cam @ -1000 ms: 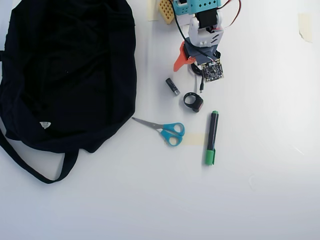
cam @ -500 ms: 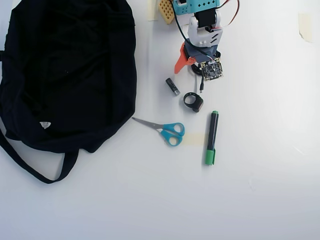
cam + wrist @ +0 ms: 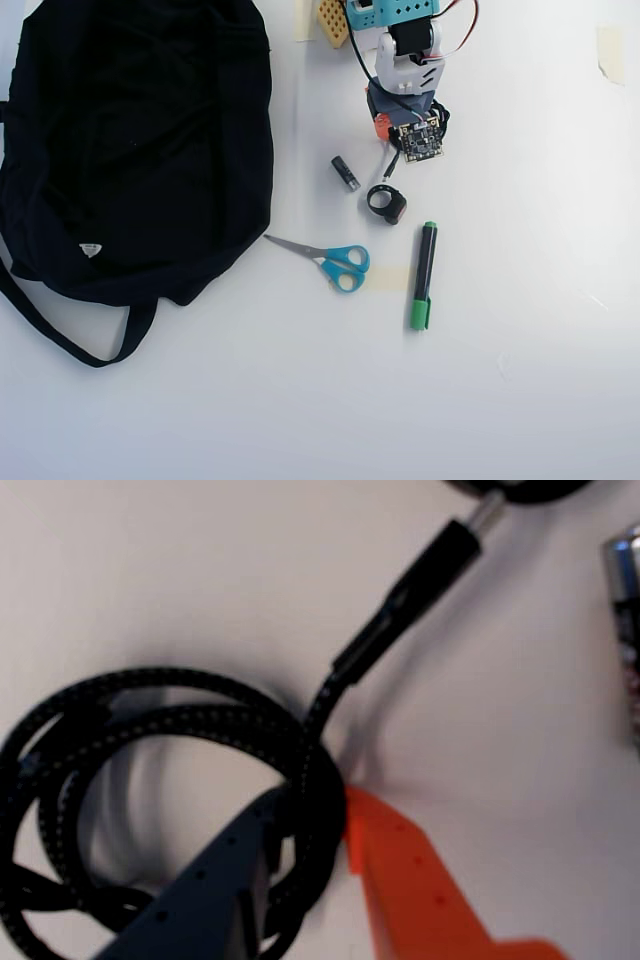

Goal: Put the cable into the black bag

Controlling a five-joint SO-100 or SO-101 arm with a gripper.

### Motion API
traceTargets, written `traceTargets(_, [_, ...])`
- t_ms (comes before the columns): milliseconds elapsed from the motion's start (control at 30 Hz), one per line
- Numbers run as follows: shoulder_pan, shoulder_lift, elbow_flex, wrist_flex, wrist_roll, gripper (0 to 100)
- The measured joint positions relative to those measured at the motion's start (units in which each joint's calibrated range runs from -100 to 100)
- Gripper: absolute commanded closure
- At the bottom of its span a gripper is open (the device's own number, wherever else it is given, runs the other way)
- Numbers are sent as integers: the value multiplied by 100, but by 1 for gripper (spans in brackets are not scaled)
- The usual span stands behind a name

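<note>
a: where's the cable [image 3: 200,720]?
b: on the white counter [image 3: 520,300], right under the arm at the top of the overhead view. wrist view shows the coil with its plug end sticking out toward the upper right.
a: and the claw [image 3: 315,815]?
b: closed down on the coil; the dark finger sits inside the loop, the orange finger [image 3: 420,890] outside, strands pinched between them.
a: the black bag [image 3: 130,140]?
b: lying flat at the left, well apart from the cable. scissors [image 3: 330,260], a green marker [image 3: 423,275] and a small black ring gadget [image 3: 386,203] lie between and below.
</note>
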Motion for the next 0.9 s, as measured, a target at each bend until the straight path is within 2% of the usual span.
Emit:
traceTargets(433, [0, -33, -252, 155, -5, 98])
traceTargets(767, [0, -33, -2524, 2705, -5, 98])
traceTargets(900, [22, -33, -3341, 3401, -5, 98])
